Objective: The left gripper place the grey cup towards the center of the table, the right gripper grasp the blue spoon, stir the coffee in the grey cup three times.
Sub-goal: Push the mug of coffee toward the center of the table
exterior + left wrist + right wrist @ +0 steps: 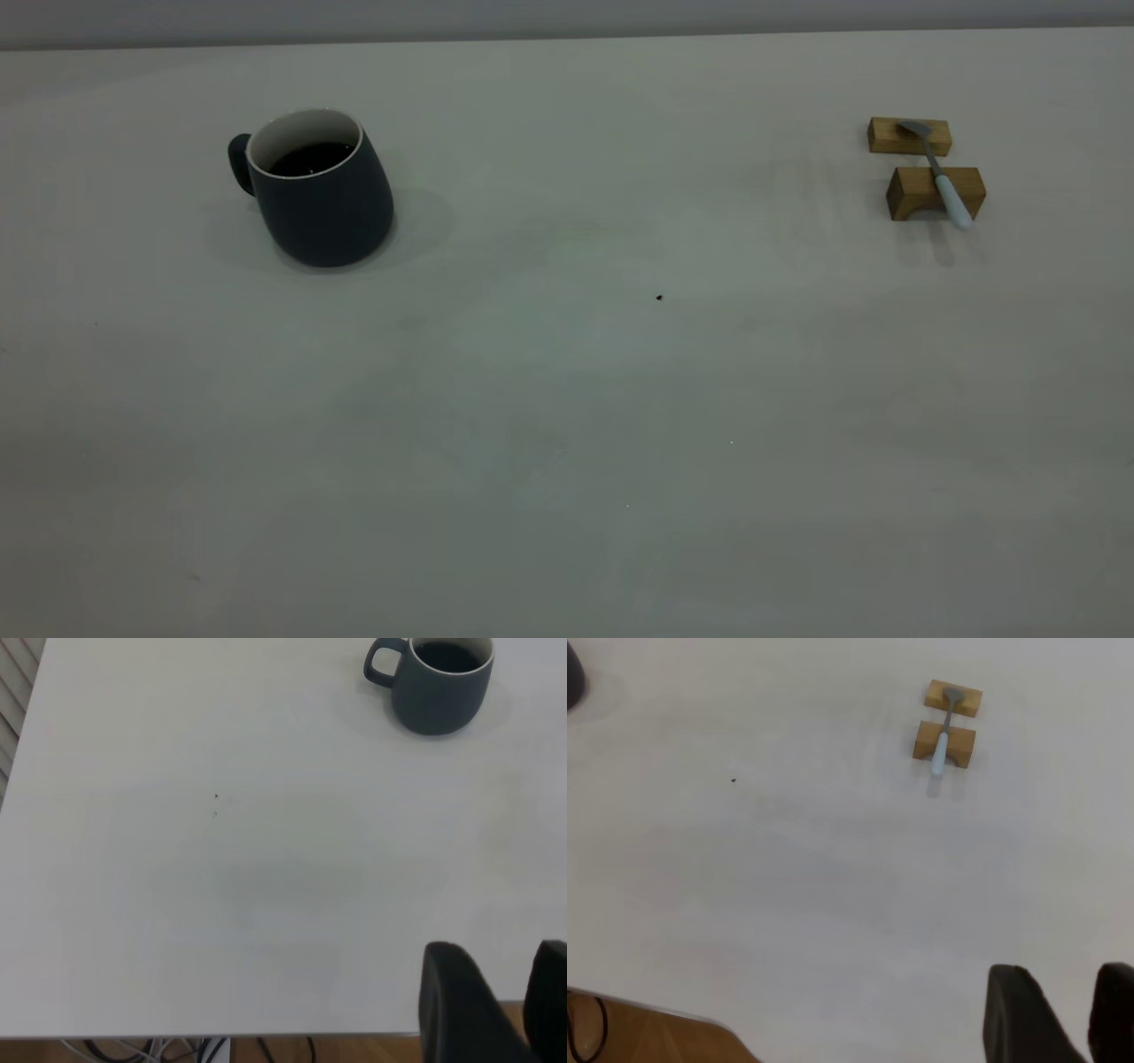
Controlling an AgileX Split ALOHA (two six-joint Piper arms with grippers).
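No step is judged begun: the grey cup (pixel 321 188) with coffee (pixel 310 159) sits untouched well left of the blue spoon (pixel 941 175) bridging two wooden blocks (pixel 935 191), both grippers, left gripper (pixel 500 1010) and right gripper (pixel 1063 1014), held parted and empty; cup grasp needed next.

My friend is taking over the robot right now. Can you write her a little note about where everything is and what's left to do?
Left claw: by the table's near edge, far from the cup, holding nothing, fingers apart.
Right claw: also back over the table, holding nothing, fingers apart.
Cup: upright at the table's left side, coffee inside, not yet moved to the center.
Spoon: at the right side, lying across two wooden blocks.
Done: nothing yet.
Left: move the cup to the center, pick up the spoon, stir three times.
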